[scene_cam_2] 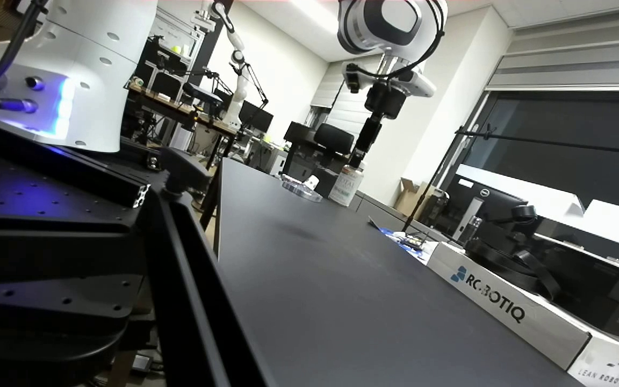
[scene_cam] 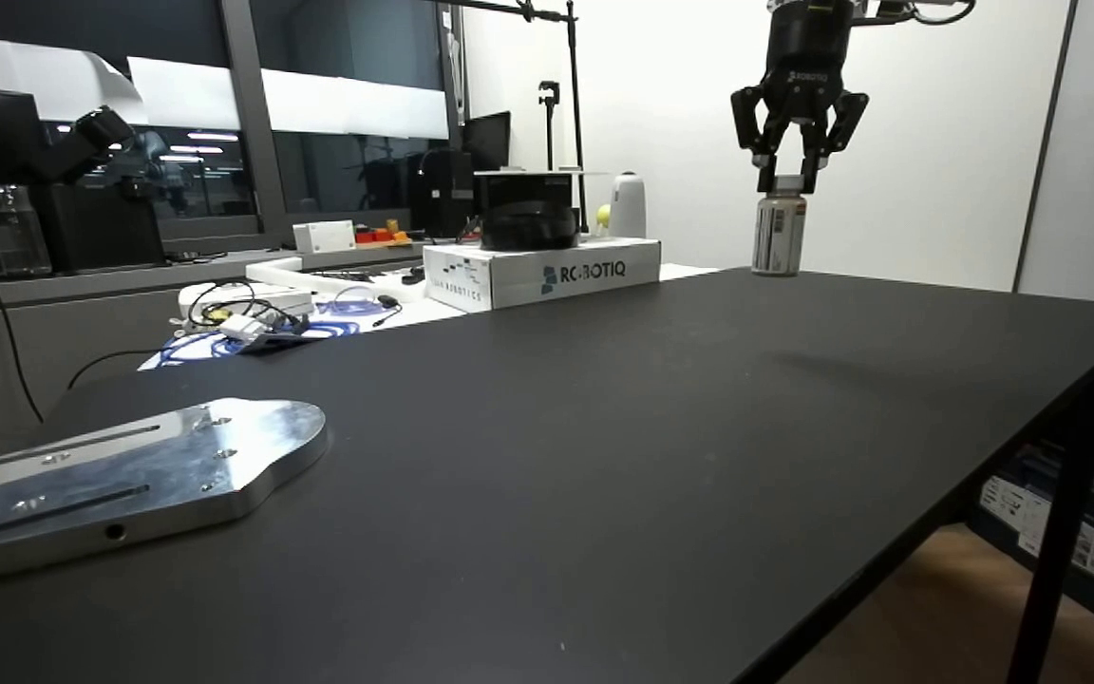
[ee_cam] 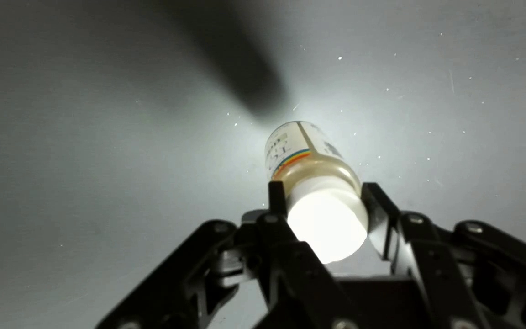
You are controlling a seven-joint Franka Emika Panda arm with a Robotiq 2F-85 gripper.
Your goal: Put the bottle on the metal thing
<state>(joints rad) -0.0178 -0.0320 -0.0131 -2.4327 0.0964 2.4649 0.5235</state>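
The bottle [scene_cam: 779,236] is small, with a pale label and a white cap, and also shows in an exterior view [scene_cam_2: 346,186]. My gripper [scene_cam: 787,180] is shut on its cap and holds it upright in the air above the black table. In the wrist view the two fingers [ee_cam: 324,196] press on both sides of the cap of the bottle [ee_cam: 290,151]. The metal thing [scene_cam: 215,456], a flat silver plate with a rounded end, lies at the table's left part, well away from the bottle. It shows small in an exterior view [scene_cam_2: 303,190] and is out of the wrist view.
A long white Robotiq box [scene_cam: 571,274] with black items on it stands along the black table's [scene_cam: 528,475] edge; it also shows in an exterior view [scene_cam_2: 503,306]. Cables and adapters [scene_cam: 262,313] lie beyond that edge. The robot's white base [scene_cam_2: 89,75] stands beside the table.
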